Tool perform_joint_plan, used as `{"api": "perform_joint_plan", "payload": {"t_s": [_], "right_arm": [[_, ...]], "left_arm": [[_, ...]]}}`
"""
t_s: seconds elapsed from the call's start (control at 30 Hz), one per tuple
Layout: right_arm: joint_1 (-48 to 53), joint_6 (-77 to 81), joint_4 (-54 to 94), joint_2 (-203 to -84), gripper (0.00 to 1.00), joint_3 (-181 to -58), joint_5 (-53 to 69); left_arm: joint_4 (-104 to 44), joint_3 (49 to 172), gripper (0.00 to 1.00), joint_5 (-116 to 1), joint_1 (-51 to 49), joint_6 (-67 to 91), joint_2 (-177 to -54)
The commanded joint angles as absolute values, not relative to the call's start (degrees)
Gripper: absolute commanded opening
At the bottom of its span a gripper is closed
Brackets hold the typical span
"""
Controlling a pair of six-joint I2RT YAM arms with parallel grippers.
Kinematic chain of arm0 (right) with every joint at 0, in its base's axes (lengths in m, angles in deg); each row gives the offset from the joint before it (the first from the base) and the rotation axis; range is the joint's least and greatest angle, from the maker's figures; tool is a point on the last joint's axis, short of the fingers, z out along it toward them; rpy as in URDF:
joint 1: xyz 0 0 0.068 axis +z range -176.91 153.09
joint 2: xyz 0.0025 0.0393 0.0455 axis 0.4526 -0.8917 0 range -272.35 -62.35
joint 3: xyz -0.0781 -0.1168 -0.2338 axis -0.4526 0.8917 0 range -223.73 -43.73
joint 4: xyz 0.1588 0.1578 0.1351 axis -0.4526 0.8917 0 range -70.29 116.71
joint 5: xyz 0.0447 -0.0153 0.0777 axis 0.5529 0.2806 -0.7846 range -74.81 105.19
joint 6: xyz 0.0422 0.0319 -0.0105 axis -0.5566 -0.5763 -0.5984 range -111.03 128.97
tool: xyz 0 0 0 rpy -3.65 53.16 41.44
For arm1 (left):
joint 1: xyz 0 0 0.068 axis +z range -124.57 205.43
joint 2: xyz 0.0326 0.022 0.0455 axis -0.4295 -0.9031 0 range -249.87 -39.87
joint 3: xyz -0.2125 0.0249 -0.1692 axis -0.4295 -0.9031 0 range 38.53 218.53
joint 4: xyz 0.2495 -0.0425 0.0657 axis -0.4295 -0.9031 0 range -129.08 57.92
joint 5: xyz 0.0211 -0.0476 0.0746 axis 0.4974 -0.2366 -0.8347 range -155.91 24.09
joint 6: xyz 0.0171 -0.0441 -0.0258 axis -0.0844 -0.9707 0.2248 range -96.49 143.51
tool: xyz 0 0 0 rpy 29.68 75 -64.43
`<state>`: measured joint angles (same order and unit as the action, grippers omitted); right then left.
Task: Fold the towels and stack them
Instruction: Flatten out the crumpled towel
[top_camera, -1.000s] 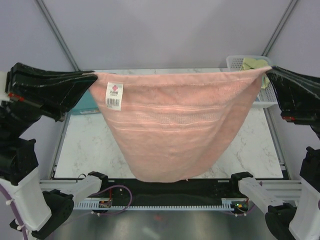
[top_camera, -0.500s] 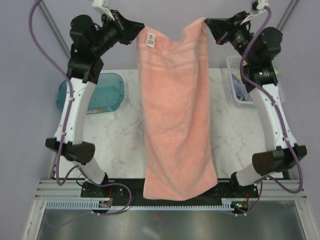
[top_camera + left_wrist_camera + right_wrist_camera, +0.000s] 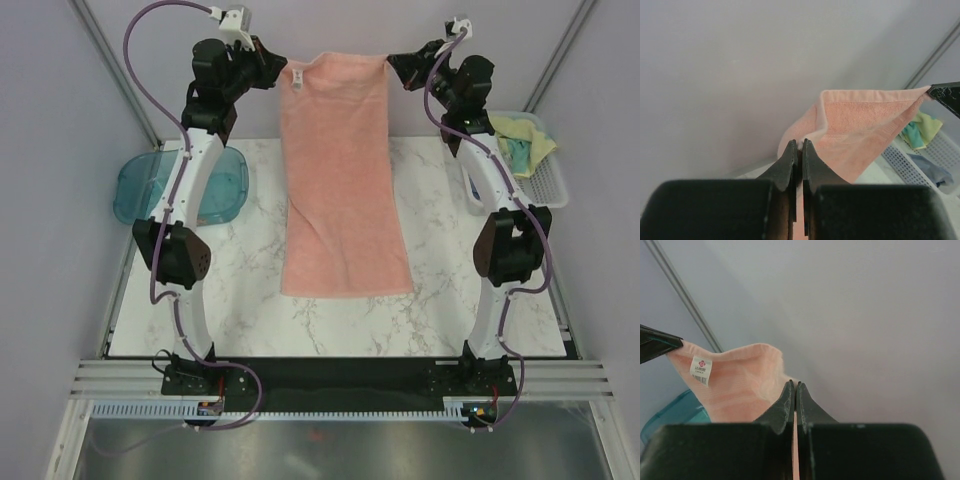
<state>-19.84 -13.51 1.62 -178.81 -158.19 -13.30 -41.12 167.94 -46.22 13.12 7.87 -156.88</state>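
At the far left of the tabletop (image 3: 450, 290), a teal see-through tray (image 3: 135, 195), partly hidden behind the left arm. At the far right edge, a white mesh basket (image 3: 550, 185), with a yellow towel (image 3: 525, 135) heaped on top and hanging a little over the rim, and a blue towel (image 3: 934, 171) lying lower inside, next to a bit of teal cloth.

Between the two, held high near the back wall, a pink towel (image 3: 340, 180), spread open in the air by its top edge. Left tool (image 3: 281, 77) clenched on the top left corner, just beside the white tag (image 3: 298, 80), the fingers pressed together with only the thin cloth between. Right tool (image 3: 393, 63) clenched in the same way on the top right corner. Top edge slack and wavy from one tool to the other. Rest of the pink towel hanging down toward the near side, with the lower edge over the middle of the tabletop. Cannot tell whether resting on it or just above. Well apart from both tray and basket.
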Motion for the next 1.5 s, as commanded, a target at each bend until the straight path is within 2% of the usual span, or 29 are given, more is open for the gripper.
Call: {"api": "perform_joint_plan", "payload": {"t_s": [0.0,0.37,0.57,0.73,0.93,1.07,1.17,1.27,1.47], "right_arm": [[-20.66,-13.01,-9.28,-181.34,0.00,-160.63,-16.53],[-25.32,-11.86,-18.53,-184.87,0.00,-150.09,-25.59],[-28.56,-11.25,-17.39,-184.43,0.00,-151.04,-26.03],[-28.67,-14.13,-16.94,-183.64,0.00,-152.20,-31.47],[-27.44,-19.25,-26.08,-175.74,0.00,-134.55,-33.76],[-25.42,-17.49,-24.16,-169.51,0.00,-122.61,-32.36],[-25.41,-14.25,-19.79,-165.29,0.00,-118.63,-30.52],[-25.41,-8.01,-11.07,-161.32,0.00,-119.75,-28.76],[-25.41,-3.25,-2.01,-154.99,0.00,-126.42,-24.54]], "left_arm": [[-33.58,169.49,0.02,-48.67,13.13,14.00,-158.77],[-33.23,159.13,0.02,-47.36,13.83,18.85,-159.49],[-32.35,156.92,0.02,-43.14,14.80,16.83,-157.38],[-32.78,155.96,0.02,-40.51,14.89,15.07,-155.89],[-32.26,144.55,0.02,-40.77,14.63,7.00,-150.00],[-29.02,134.27,0.02,-40.59,14.27,1.55,-144.73],[-28.39,127.67,0.02,-42.61,14.10,1.53,-139.81],[-28.13,125.72,0.02,-41.65,14.10,2.33,-136.21],[-28.30,131.42,0.02,-39.45,14.18,1.80,-133.12]]}}
